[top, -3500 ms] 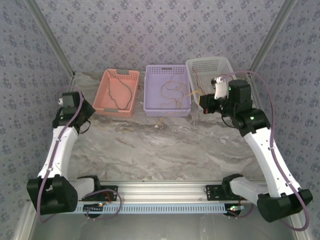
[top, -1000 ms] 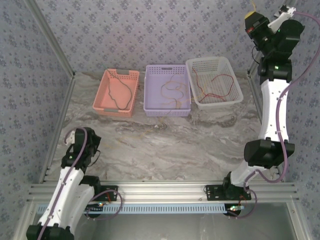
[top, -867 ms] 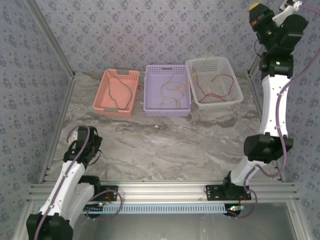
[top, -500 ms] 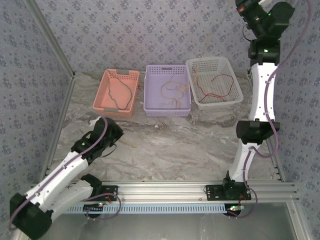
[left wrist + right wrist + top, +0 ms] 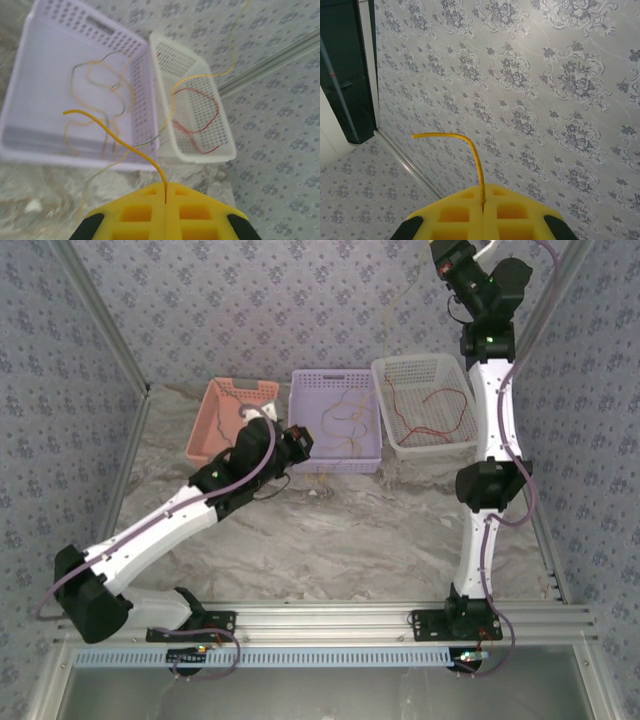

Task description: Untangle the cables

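Your left gripper point(image 5: 165, 189) has its yellow fingers point(image 5: 135, 212) pressed flat together on a yellow cable point(image 5: 112, 131). The cable comes straight out of the seam between them and arcs up and off to the left, with its free end hanging in the air in front of the lilac basket point(image 5: 30, 145). Your right gripper point(image 5: 483, 200) is clamped the same way. Its fingers point(image 5: 515, 215) meet on a yellow wire point(image 5: 470, 145) that rises from the seam and curls over to the left against the patterned wallpaper point(image 5: 545, 75). You cannot tell from these views whether the two grips are on one cable or two. In the left wrist view a thin yellow strand point(image 5: 200, 76) crosses the near wall of the white basket point(image 5: 222, 150) and climbs away toward the upper right. A red cable point(image 5: 202, 117) lies looped on the floor of the white basket, and a loose tangle of orange and yellow cables point(image 5: 100, 85) sits in the lilac basket. From above, the left arm reaches across the marbled table point(image 5: 350, 530), with its gripper just at the front rim of the lilac basket. It covers part of the salmon basket point(image 5: 215, 400) beside it. The right arm stands stretched nearly straight up, with its gripper high against the back wall, above and behind the white basket.
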Controlling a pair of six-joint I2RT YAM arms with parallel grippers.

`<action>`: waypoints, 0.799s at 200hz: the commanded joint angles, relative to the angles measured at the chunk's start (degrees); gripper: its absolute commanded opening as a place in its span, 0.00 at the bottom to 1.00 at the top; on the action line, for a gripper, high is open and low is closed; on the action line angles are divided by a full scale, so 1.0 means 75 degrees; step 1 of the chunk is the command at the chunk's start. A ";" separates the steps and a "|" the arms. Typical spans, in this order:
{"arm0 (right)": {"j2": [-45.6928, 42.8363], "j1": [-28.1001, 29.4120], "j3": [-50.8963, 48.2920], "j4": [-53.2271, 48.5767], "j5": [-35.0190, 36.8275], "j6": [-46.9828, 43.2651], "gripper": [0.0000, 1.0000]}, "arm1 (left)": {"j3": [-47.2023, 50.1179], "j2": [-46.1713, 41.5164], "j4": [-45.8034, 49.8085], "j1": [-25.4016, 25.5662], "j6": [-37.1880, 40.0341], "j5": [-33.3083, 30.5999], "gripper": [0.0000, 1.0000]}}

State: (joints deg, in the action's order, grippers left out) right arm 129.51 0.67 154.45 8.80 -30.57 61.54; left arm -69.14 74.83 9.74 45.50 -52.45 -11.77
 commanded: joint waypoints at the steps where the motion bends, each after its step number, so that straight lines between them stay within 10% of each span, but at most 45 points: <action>1: 0.0193 0.0156 0.0313 0.0799 0.0303 0.0003 0.00 | -0.0934 0.0618 -0.0314 -0.0419 0.0433 0.0403 0.00; 160: 0.2253 0.1349 0.0443 0.0733 -0.0040 -0.1127 0.00 | -0.4025 0.5108 -0.0357 -0.1543 0.0613 0.1425 0.00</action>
State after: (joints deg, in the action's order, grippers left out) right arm 145.56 9.78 156.86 14.66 -28.77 56.05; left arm -94.70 110.85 4.78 34.59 -49.36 -1.91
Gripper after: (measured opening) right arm 0.063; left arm 0.041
